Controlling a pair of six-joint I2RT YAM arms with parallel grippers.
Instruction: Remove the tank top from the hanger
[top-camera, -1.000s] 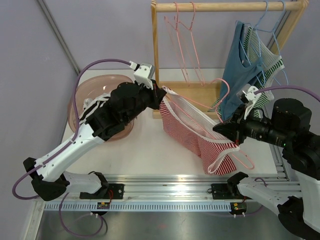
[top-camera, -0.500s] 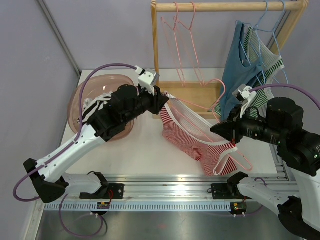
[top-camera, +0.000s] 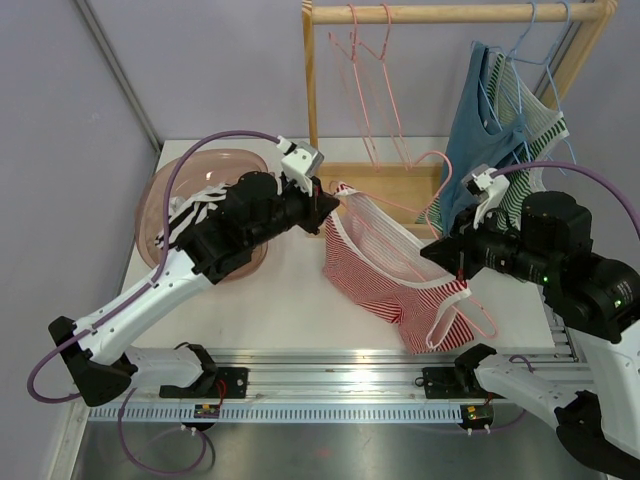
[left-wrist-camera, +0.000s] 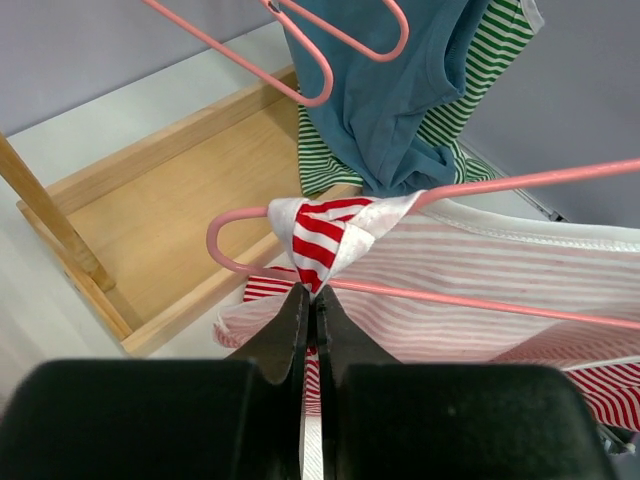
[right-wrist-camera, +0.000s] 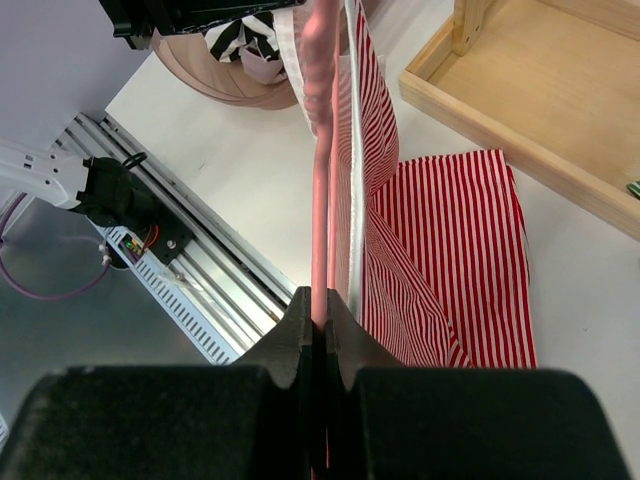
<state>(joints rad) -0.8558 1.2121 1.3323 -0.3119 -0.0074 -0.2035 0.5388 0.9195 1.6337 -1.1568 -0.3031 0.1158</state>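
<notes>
- My left tool (left-wrist-camera: 310, 292) is pinched closed on a bunched strap of the red-striped tank top (top-camera: 385, 268), right at one end of the pink hanger (left-wrist-camera: 520, 180).
- My right tool (right-wrist-camera: 320, 300) is clamped tight on the hanger's wire.
- The tank top is stretched between both arms above the counter (top-camera: 290, 300), on the hanger's wire. Its hem may be touching the counter, but I can't be sure.

No legible text, labels, brand marks, numbers or signs in any of the three views.
</notes>
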